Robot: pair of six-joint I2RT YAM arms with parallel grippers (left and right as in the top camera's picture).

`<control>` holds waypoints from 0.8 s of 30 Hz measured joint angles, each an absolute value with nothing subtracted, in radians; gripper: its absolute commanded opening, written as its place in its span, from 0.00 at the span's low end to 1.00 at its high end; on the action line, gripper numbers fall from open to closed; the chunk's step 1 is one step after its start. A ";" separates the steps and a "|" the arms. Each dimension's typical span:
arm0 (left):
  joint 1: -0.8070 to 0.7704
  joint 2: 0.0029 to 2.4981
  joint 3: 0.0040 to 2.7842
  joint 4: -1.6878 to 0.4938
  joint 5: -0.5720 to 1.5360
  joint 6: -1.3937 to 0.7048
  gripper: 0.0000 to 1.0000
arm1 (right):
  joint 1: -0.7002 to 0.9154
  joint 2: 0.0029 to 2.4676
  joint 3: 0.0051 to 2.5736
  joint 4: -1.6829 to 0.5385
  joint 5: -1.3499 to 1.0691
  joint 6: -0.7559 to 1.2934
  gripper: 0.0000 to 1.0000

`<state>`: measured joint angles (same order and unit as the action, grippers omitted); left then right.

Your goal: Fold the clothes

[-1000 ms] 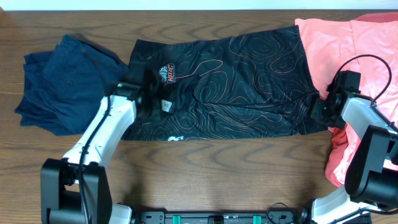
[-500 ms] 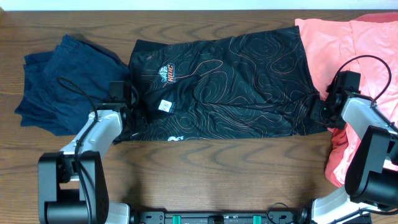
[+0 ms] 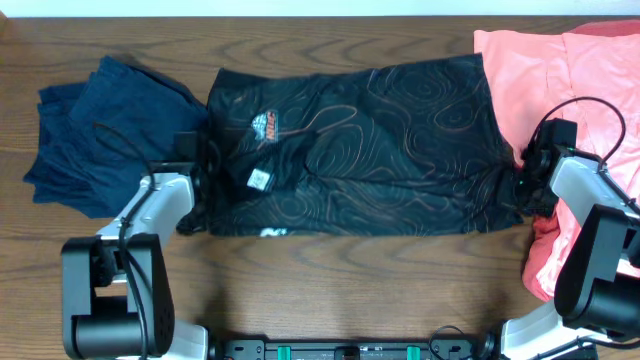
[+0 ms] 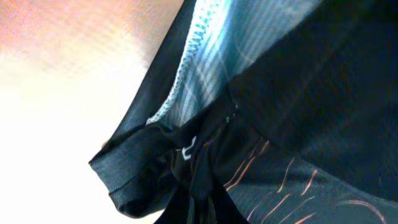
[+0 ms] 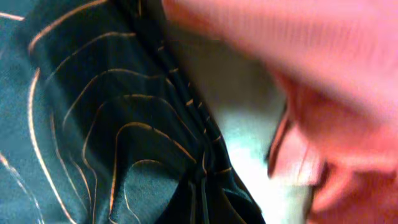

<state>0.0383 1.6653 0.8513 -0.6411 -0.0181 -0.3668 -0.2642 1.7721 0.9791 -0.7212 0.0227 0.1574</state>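
A black garment [image 3: 380,140] with orange contour lines lies spread flat across the middle of the table. My left gripper [image 3: 200,185] is shut on its left edge, and in the left wrist view the black cloth [image 4: 298,93] bunches into the pinch of the left gripper [image 4: 199,202]. On the opposite side my right gripper [image 3: 522,185] is shut on the right edge. The right wrist view shows the lined fabric [image 5: 93,124] gathered into folds at the right gripper [image 5: 199,196]. The fingers themselves are visible at the bottom of both wrist views.
A crumpled navy garment [image 3: 100,130] lies at the far left, just beyond my left arm. A pink garment [image 3: 560,70] is piled at the right, partly under my right arm, and fills the right of the right wrist view [image 5: 323,74]. Bare wooden table [image 3: 340,290] runs along the front.
My left gripper has moved off the garment's logo area to its left edge and closed on it. The right gripper has tightened. The garment's near edge has shifted toward the table's front.
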 measured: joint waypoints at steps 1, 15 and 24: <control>0.051 1.665 0.851 -0.669 -0.018 -0.367 0.06 | -0.264 1.772 0.979 -0.748 0.023 0.161 0.01; 0.154 1.546 0.830 -0.778 0.070 -0.331 0.49 | -0.264 1.776 0.991 -0.995 0.037 0.270 0.30; 0.147 1.348 0.897 -0.730 0.186 -0.301 0.58 | -0.264 1.703 1.326 -0.756 0.011 0.233 0.22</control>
